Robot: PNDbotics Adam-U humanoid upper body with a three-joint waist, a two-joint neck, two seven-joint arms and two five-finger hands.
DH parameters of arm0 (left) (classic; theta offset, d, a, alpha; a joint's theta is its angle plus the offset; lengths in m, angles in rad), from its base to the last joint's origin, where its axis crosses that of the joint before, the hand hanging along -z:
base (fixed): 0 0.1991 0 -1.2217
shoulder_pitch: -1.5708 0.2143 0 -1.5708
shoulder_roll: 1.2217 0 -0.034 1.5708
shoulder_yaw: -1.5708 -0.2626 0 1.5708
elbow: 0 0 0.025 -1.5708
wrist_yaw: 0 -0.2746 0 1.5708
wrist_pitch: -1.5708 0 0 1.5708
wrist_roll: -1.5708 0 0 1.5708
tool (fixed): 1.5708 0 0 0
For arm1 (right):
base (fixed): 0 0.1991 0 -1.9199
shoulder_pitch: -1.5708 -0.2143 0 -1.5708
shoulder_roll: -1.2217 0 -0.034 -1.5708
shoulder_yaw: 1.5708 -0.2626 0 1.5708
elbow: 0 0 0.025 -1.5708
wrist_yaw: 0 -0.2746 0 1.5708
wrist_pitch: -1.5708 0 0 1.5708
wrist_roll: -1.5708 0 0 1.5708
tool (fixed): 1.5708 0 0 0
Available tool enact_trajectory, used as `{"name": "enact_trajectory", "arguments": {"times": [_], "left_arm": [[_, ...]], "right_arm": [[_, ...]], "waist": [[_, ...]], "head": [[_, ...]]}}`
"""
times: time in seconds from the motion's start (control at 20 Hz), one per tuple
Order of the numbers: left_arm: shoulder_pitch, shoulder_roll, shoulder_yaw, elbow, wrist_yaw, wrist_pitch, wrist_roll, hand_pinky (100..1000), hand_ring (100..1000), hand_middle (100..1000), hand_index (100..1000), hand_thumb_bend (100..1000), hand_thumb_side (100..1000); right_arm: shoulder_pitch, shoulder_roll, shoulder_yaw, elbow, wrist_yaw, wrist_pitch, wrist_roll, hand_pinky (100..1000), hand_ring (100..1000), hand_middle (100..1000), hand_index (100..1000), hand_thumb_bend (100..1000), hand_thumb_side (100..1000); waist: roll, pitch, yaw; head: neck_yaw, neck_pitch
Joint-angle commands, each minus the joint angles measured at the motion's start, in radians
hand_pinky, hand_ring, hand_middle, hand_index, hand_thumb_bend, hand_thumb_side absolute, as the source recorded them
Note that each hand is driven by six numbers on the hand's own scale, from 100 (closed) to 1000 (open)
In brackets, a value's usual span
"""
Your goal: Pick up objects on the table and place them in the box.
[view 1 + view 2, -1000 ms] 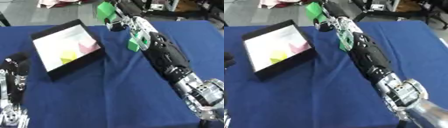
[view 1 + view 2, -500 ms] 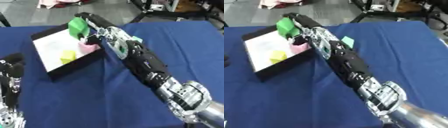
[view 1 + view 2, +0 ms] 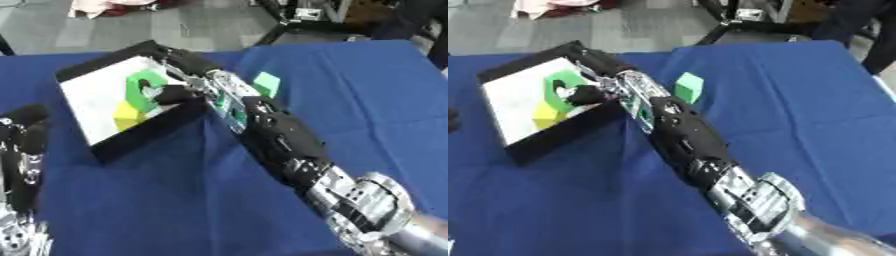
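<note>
A black box with a white floor stands at the table's far left. My right arm reaches across from the lower right, and my right hand is over the box, its fingers curled round a green block low inside it. A yellow block lies on the box floor just below the green one. A light green cube sits on the blue cloth to the right of my forearm. My left hand rests at the lower left, fingers up and partly bent, holding nothing.
A blue cloth covers the table. Beyond its far edge are grey floor and the black legs of a stand. A dark shape shows at the upper right corner.
My right hand has carried the green block from above the table's far middle leftward and down into the box. The left hand has stayed put.
</note>
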Motion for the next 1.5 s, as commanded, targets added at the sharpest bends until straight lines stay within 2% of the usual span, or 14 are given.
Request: {"name": "enact_trajectory", "arguments": {"times": [0.05,0.1,0.15,0.3,0.35,0.45,0.55,0.65,0.75,1.25,1.5], "left_arm": [[-0.004,0.013,0.011,-0.013,-0.003,0.001,0.008,745,732,603,693,833,781],[-0.003,0.015,0.013,-0.013,-0.004,0.002,0.01,745,732,603,693,833,781],[0.0,0.019,0.016,-0.012,-0.005,0.002,0.012,745,732,603,692,833,780],[0.008,0.027,0.022,-0.011,-0.009,0.003,0.02,745,732,603,692,834,780],[0.01,0.029,0.024,-0.01,-0.01,0.003,0.022,744,732,602,692,834,780],[0.014,0.032,0.027,-0.009,-0.011,0.003,0.026,744,732,602,692,833,779],[0.015,0.034,0.029,-0.01,-0.012,0.003,0.029,744,733,603,692,834,780],[0.015,0.035,0.031,-0.009,-0.013,0.004,0.031,744,733,603,692,834,780],[0.015,0.035,0.031,-0.009,-0.014,0.005,0.031,744,733,602,692,835,780],[0.013,0.032,0.03,-0.011,-0.013,0.005,0.03,744,734,603,692,835,780],[0.013,0.032,0.029,-0.011,-0.012,0.005,0.03,744,734,603,692,834,780]], "right_arm": [[-0.004,-0.079,-0.014,-0.073,-0.062,0.03,0.003,948,970,1000,1000,100,673],[0.006,-0.104,-0.014,-0.098,-0.079,0.045,0.009,949,970,1000,1000,100,592],[0.021,-0.135,-0.016,-0.128,-0.094,0.062,0.013,950,970,1000,1000,100,548],[0.078,-0.217,-0.023,-0.212,-0.122,0.127,0.02,957,974,1000,1000,100,448],[0.099,-0.24,-0.027,-0.23,-0.121,0.151,0.023,958,975,1000,1000,100,449],[0.137,-0.271,-0.037,-0.239,-0.108,0.2,0.029,959,976,1000,1000,100,492],[0.168,-0.287,-0.05,-0.214,-0.096,0.244,0.036,958,976,1000,1000,100,602],[0.188,-0.294,-0.063,-0.178,-0.083,0.272,0.042,955,974,1000,1000,100,676],[0.201,-0.294,-0.075,-0.143,-0.078,0.289,0.042,956,974,1000,1000,100,714],[0.204,-0.26,-0.081,-0.038,-0.059,0.288,0.05,954,967,1000,1000,100,877],[0.198,-0.248,-0.072,-0.02,-0.051,0.272,0.069,955,960,1000,1000,100,873]], "waist": [[0.003,-0.028,-0.009],[0.001,-0.029,-0.014],[-0.002,-0.03,-0.021],[-0.009,-0.032,-0.04],[-0.011,-0.033,-0.046],[-0.014,-0.034,-0.053],[-0.014,-0.035,-0.057],[-0.014,-0.036,-0.059],[-0.013,-0.036,-0.06],[-0.01,-0.032,-0.056],[-0.01,-0.031,-0.053]], "head": [[0.018,-0.002],[0.024,-0.002],[0.031,-0.002],[0.05,-0.002],[0.053,-0.002],[0.06,-0.002],[0.066,-0.002],[0.07,-0.002],[0.071,-0.002],[0.069,-0.002],[0.068,-0.002]]}}
